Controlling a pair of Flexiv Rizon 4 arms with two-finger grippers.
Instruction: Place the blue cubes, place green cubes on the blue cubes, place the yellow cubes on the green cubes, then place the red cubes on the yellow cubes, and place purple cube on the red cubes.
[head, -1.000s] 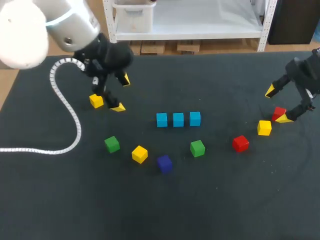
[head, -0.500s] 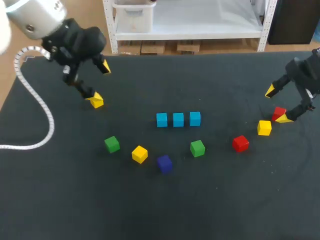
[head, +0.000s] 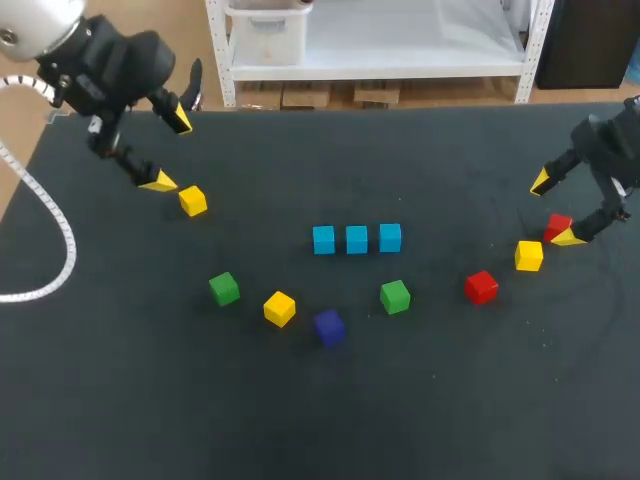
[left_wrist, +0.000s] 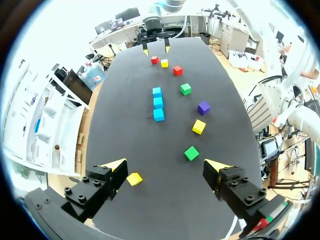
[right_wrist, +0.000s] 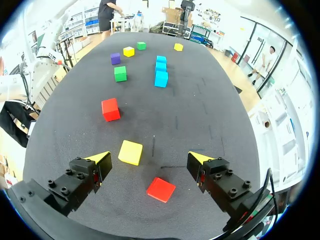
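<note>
Row of 3 blue cubes (head: 357, 239) runs left to right.

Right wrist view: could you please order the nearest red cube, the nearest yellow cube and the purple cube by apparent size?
1. Nearest red cube and nearest yellow cube: alike, too close to rank.
2. Purple cube: clearly smallest, though much farther from the camera.

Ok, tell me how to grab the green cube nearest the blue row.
Best from straight above, gripping two opposite side faces of the green cube. It lies flat with bare space all round, the purple cube apart. It looks slightly turned, so line up with its faces first.
</note>
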